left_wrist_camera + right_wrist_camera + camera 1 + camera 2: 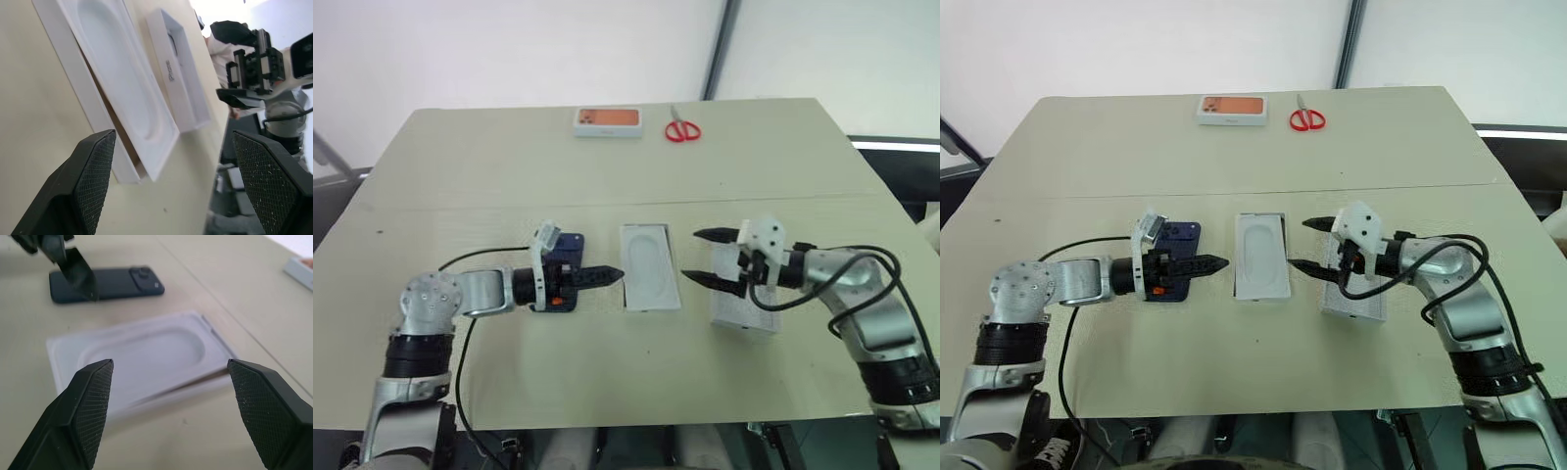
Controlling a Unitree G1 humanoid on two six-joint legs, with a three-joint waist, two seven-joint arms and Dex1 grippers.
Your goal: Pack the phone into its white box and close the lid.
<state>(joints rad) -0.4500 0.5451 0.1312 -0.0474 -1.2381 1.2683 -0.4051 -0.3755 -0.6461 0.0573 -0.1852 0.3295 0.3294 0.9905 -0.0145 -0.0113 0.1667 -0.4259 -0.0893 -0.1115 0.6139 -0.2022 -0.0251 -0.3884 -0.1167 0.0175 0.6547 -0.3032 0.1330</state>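
- Mid-tabletop (607, 382): the white box (651, 266) lies open between the two arms, long axis running near to far; insert tray with the oval recess sits in it slightly skewed, one edge lifted off the brownish floor per the left wrist view; probably has to come out or seat flat before anything goes in
- Left of the box: the phone (105, 284) lies flat, glossy back up, camera cluster at the far end; apart from the box, not touching it; not packed yet
- Right of the box: the lid (1353, 294) rests inside-up, partly under the right arm; parked close so it can go on last
- left pincer (607, 276): released, fingers spread wide, holding nothing; hovers over the phone's near-right side, tips pointing right toward the box edge; the phone sits under the wrist, not between the fingers
- right pincer (701, 258): fingers apart, nothing between them; tips aim left at the box's right edge, wrist above the lid
- Both pincers face the box from opposite sides; my read: set up for a two-sided go at the tray or box, though which is the target I can't tell
- Far edge: a white box with an orange picture (608, 120) and red scissors (682, 129); well apart, not involved
- Status: early; phone out, lid off
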